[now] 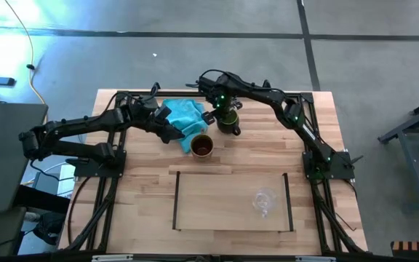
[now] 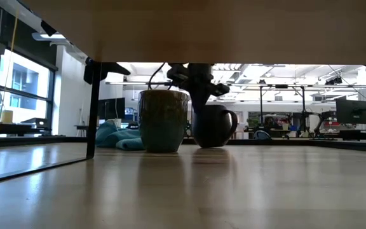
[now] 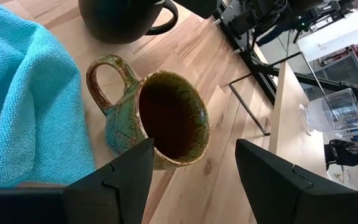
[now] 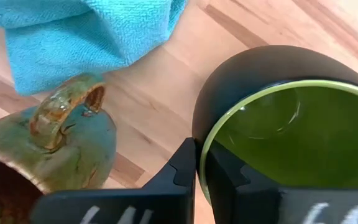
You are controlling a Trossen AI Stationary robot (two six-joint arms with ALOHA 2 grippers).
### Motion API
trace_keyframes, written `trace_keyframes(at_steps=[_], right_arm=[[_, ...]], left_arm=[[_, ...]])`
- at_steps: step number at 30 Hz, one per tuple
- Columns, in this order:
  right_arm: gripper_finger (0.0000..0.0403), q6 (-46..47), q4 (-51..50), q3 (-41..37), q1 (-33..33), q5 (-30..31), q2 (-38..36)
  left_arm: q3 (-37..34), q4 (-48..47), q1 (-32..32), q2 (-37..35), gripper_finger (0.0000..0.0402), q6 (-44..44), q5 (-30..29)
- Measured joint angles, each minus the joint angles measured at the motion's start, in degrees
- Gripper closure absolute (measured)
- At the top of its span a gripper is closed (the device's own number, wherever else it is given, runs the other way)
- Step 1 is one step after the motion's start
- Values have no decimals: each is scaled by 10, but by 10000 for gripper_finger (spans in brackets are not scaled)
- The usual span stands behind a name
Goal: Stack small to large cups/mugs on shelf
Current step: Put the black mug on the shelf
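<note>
A teal-green glazed mug (image 1: 201,145) with a brown inside stands upright on the tabletop. Beside it, toward the far edge, stands a dark mug (image 1: 228,121) with a green inside. My right gripper (image 4: 201,171) comes down from above and is shut on that dark mug. My left gripper (image 3: 194,180) is open and hovers just left of the teal mug (image 3: 160,115), its fingers well above its rim, touching nothing. A clear glass cup (image 1: 264,200) rests on the pale shelf board (image 1: 217,204), near its right rail. My right gripper pinches the dark mug's rim wall (image 4: 199,146), one finger inside the mug and one outside. The fingers point down from above. The mug stays upright, its base down at the tabletop (image 2: 212,145) and its handle (image 2: 234,124) away from the fingers.
A turquoise cloth (image 1: 182,116) lies bunched on the table at the far side, next to both mugs and under my left arm. The shelf's thin dark rails (image 1: 176,200) stand along its short sides. Bare board stretches between the left rail and the glass.
</note>
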Motion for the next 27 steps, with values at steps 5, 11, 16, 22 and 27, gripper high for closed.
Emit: trace_keyframes(at_steps=[5,11,16,22,27], right_arm=[[351,10,3,0,0,-8,-1],[303,-6,8,0,0,-13,-1],[285,-46,1,0,0,-14,-2],[279,-86,-4,0,0,-17,-11],[279,-109,-6,1,0,-18,-15]], left_arm=[[0,0,0,0,186,0,0],[0,0,0,0,186,0,0],[0,0,0,0,186,0,0],[0,-8,0,0,186,-1,0],[0,-12,0,0,186,-1,0]])
